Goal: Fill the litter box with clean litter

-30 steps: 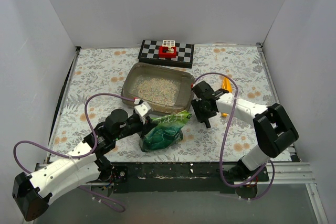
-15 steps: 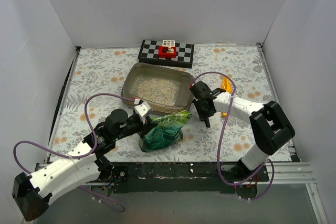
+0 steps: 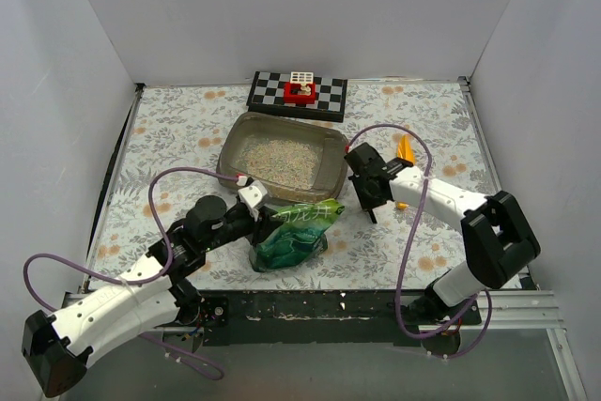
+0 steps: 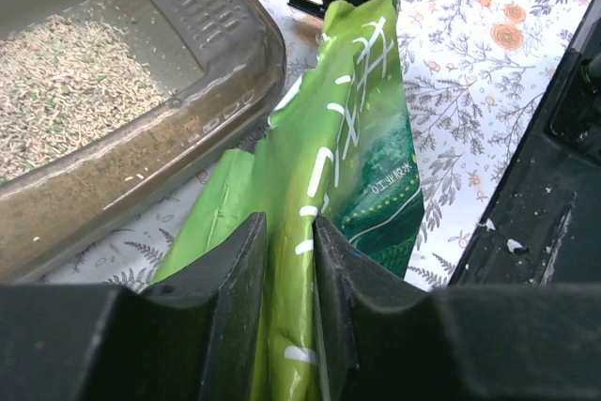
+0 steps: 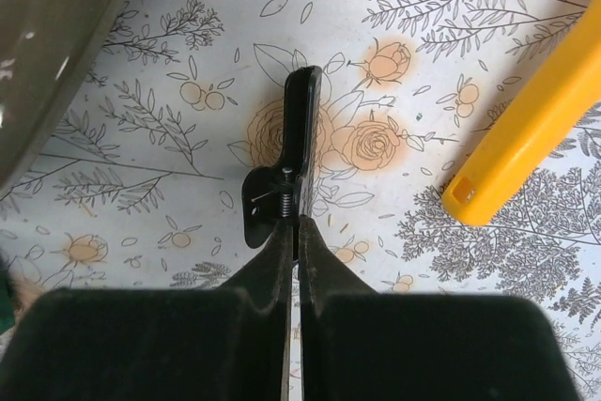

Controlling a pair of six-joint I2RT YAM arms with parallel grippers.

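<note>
At the near left of the floral tablecloth (image 3: 169, 129), the left gripper (image 4: 291, 232) reaches to the top edge of the crinkly green bag (image 3: 291, 237), which stands just in front of the litter box. Its fingers (image 4: 239, 269) stand slightly apart on either side of the bag's folded edge, which fills the narrow gap; I cannot tell whether they press it. Just beyond the bag sits the litter box (image 3: 225, 152), a shallow grey-brown tray at the middle of the table, its near rim close to the bag's top. Clean litter (image 3: 277, 159) covers its floor in a pale, grainy layer. Behind it, against the far wall, lies a black-and-white checkered board (image 3: 268, 91) with a small red-and-white object (image 3: 300, 89) on top. To the right of the tray's near right corner, the right gripper (image 5: 299, 223) has its fingers pressed together, pinching the near end of a black spring clip (image 5: 302, 129) above the cloth. Farther right lies a yellow-orange scoop (image 3: 405, 149), apart from the clip
</note>
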